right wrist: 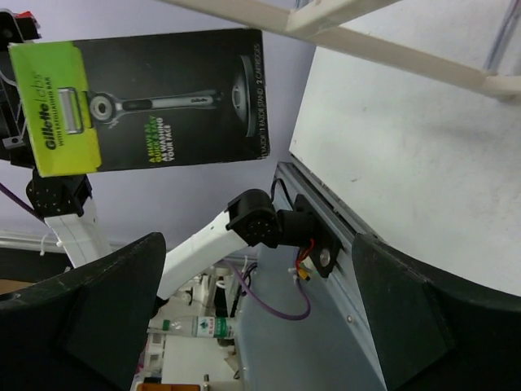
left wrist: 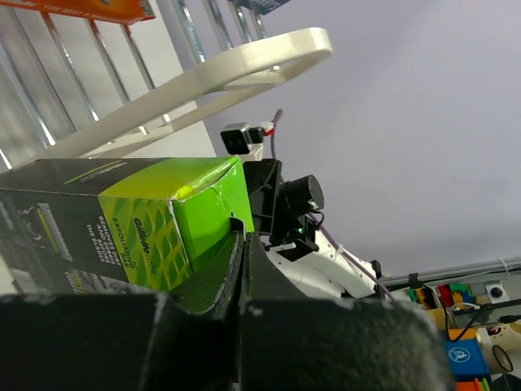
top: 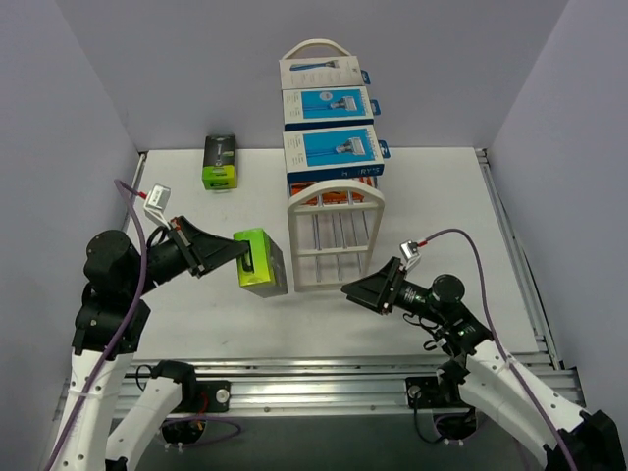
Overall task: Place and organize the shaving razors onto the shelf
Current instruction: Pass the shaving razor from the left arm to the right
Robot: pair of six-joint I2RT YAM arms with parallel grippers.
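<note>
My left gripper [top: 232, 253] is shut on the lime end of a black-and-lime razor box [top: 261, 261], held just left of the shelf's front arch [top: 334, 231]. In the left wrist view the fingers [left wrist: 242, 244] are pressed together at the box's green corner [left wrist: 146, 220]. The right wrist view shows the box's printed face [right wrist: 163, 98]. My right gripper [top: 358, 291] is open and empty, raised by the shelf's front right side. Three blue-and-white boxes [top: 332, 147] lie on the upper tiers. An orange box [top: 334, 196] sits lower down.
A second black-and-lime box [top: 219, 162] stands on the white table [top: 442, 226] at the back left. Walls close in the table at the left, back and right. The cream shelf arch [left wrist: 244, 65] is close above the held box. A shelf bar [right wrist: 391, 49] crosses the right wrist view.
</note>
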